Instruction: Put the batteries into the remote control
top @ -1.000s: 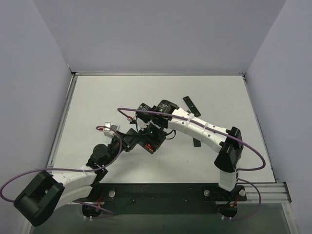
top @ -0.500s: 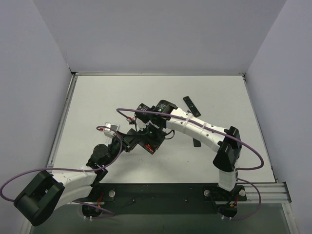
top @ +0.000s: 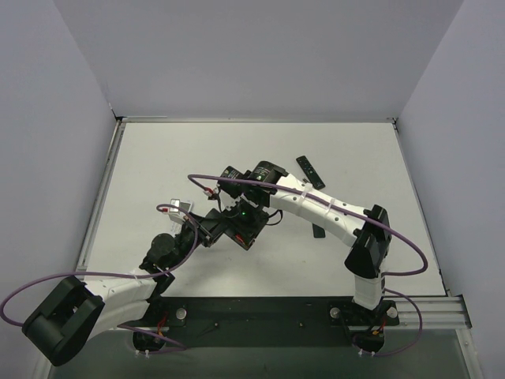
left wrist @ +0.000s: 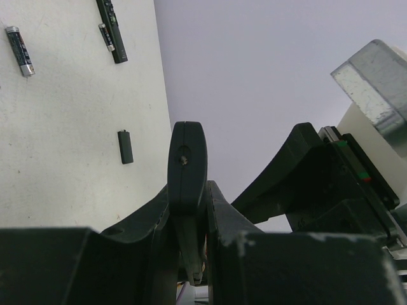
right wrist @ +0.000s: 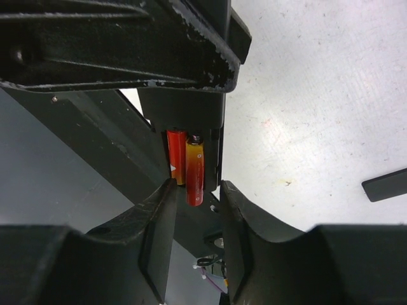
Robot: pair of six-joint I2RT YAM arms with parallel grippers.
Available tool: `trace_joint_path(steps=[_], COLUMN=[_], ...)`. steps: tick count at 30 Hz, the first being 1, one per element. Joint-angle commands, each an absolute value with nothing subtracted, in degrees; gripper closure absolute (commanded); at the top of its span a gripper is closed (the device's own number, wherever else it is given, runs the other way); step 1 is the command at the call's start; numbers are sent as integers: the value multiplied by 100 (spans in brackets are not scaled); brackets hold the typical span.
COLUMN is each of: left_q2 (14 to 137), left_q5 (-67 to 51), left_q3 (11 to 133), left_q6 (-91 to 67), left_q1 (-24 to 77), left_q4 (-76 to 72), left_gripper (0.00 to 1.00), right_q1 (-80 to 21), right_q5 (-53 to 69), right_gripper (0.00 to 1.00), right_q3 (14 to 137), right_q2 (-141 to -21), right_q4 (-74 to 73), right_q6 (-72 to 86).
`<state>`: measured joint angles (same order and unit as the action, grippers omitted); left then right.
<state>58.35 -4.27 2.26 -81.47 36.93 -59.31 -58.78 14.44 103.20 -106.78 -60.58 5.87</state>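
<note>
Mid-table, my left gripper (left wrist: 189, 210) is clamped on the slim black plastic remote (left wrist: 186, 159), held on edge w/ its open bay facing my right gripper (right wrist: 198, 206), whose jaws stand narrowly parted either side of a small red cylindrical battery (right wrist: 195, 170) half-seated beside a second red cell (right wrist: 176, 162). A spare dark-labelled silver cell (left wrist: 19, 51) lies on the white tabletop (top: 158, 158), well apart. My read: cells are light, rigid, smooth & apt to roll or pop back out, so pinch mid-barrel, not the ends, & press in gently.

No legible text or labels anywhere.
</note>
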Motion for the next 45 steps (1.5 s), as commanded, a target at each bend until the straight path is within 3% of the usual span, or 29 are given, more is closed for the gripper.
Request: trace_joint_path(steps=[1, 13, 28, 39, 45], left_q2=[5836, 5968, 6143, 6135, 6152], left_q5=[-360, -641, -2398, -2988, -3103], left_q3=[211, 298, 958, 1344, 1424], left_q6=[-8270, -8288, -8077, -7901, -7884], left_q1=[3727, 3665, 3261, 3243, 3252], left_q4=[-6205, -6144, -5836, -5467, -5379], left_gripper=[100, 100, 100, 100, 100], right_q1=[-5950, -6021, -5766, -5757, -5731], right_q5=[1283, 1432, 2864, 3225, 3603], right_gripper=[69, 57, 52, 53, 60], right_q3=[10617, 10364, 6690, 6161, 6152], right_q2=[-10574, -9757, -7181, -6882, -6812], right_q4=[-6284, -5863, -2815, -2215, -2259], right_q6=[440, -612, -3049, -3761, -3885])
